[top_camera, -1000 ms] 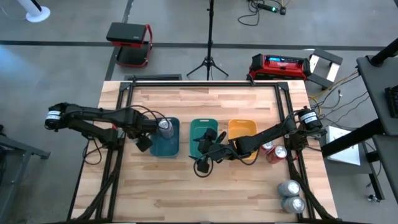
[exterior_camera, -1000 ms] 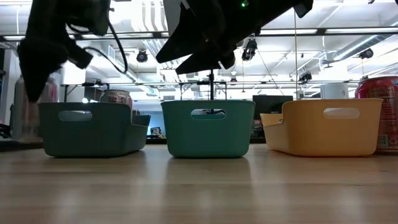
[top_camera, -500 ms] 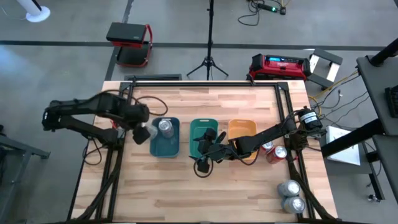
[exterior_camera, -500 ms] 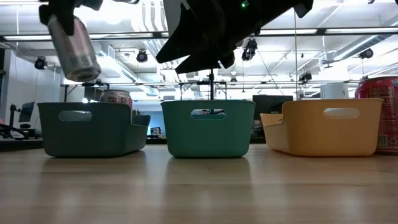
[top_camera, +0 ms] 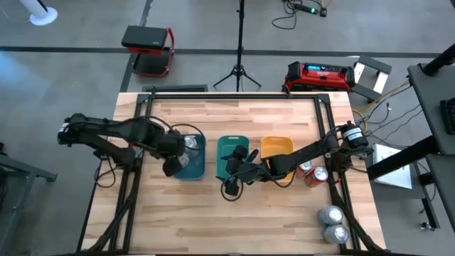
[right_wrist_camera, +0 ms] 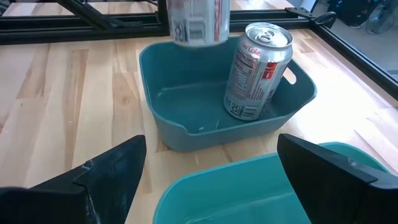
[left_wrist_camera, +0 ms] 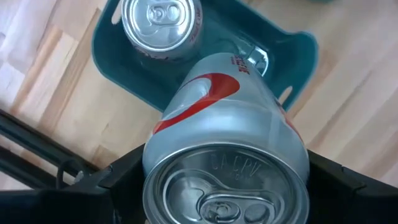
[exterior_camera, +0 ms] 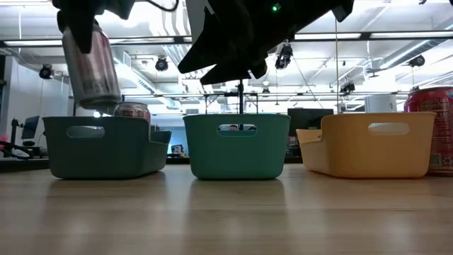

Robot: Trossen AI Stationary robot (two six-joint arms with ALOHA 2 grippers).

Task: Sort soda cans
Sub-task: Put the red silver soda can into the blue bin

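Red "Coke" lettering is near the top of the silver can [right_wrist_camera: 257, 71] standing in the dark teal tray [right_wrist_camera: 186, 124]; small red lettering on the held can [left_wrist_camera: 233, 112] is too small to read, but "CA CRV" is legible on its lid

Silver can [left_wrist_camera: 227, 130] with red swoosh; dark-teal tray [right_wrist_camera: 180, 127].

Silver can [exterior_camera: 92, 67] in left tool [exterior_camera: 85, 28] above teal tray [exterior_camera: 106, 145]
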